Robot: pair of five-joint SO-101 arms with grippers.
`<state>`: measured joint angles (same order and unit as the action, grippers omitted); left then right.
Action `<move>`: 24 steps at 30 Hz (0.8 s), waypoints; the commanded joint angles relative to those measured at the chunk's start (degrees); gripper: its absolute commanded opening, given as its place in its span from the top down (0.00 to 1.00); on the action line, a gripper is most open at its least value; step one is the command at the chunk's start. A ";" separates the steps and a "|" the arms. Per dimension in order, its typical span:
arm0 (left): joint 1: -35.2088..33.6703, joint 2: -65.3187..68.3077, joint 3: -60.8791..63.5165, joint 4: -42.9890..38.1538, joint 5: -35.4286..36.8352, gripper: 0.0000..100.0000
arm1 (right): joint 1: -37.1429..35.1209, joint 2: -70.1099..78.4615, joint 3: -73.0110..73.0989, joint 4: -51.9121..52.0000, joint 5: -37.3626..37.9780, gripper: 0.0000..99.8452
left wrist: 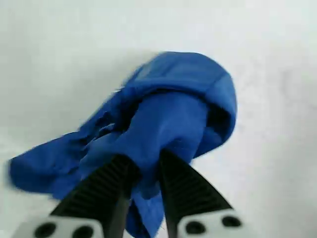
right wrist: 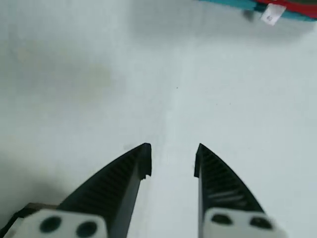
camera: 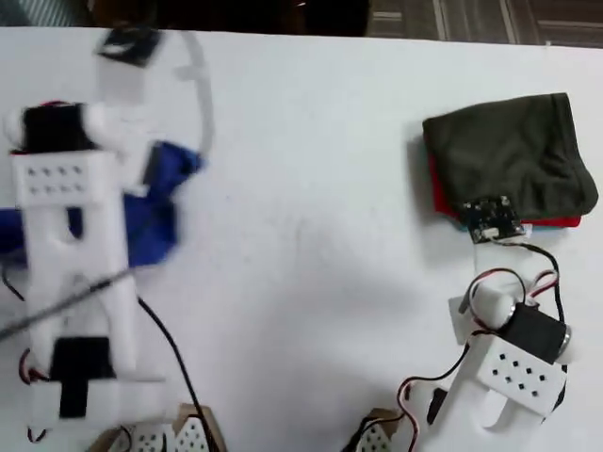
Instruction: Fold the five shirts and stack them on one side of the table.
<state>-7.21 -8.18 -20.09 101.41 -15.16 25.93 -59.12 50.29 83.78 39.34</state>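
Note:
A crumpled blue shirt point(camera: 155, 202) lies at the left of the white table, partly under the left arm. In the left wrist view the blue shirt point(left wrist: 168, 114) is bunched up, and my left gripper point(left wrist: 145, 166) is shut on a fold of it. A stack of folded shirts sits at the right: a dark olive shirt point(camera: 513, 151) on top, a red shirt point(camera: 556, 222) and a teal edge under it. My right gripper point(right wrist: 172, 154) hangs open over bare table, close to the stack's near edge point(right wrist: 277, 7).
The left arm's white body point(camera: 75, 254) covers the left side of the table. The right arm point(camera: 513, 363) sits at the front right with loose cables. The middle of the table point(camera: 311, 235) is bare white surface.

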 commanded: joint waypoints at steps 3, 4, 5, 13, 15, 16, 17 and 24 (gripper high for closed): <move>11.34 -10.55 5.93 0.53 4.13 0.97 | 1.54 -0.57 -0.26 -3.03 -0.18 0.85; 13.01 -11.25 8.13 0.35 4.31 0.97 | 1.01 -0.57 -0.26 -3.03 -0.18 0.85; 14.51 -11.43 10.15 -0.26 4.48 0.97 | 0.31 -0.57 -0.26 -3.03 -0.18 0.85; 16.35 -11.52 19.12 -2.64 3.34 0.77 | -5.32 -0.57 -0.26 -3.03 -1.58 0.85; 16.35 -11.87 19.56 -2.02 0.88 0.75 | -5.41 -0.57 -0.26 -3.03 -4.04 0.85; 15.56 -11.96 18.95 -0.79 0.00 0.75 | -5.41 -0.57 -0.26 -3.03 -4.84 0.85; 14.33 -11.96 18.15 0.35 -0.44 0.75 | -5.41 -0.57 -0.26 -3.03 -5.36 0.85; -6.68 -11.69 19.38 -1.14 -9.05 0.75 | -8.40 -0.48 -0.44 -3.03 -5.71 0.85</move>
<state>-4.40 -17.93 -0.66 101.23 -19.82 19.34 -59.12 50.37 81.58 34.15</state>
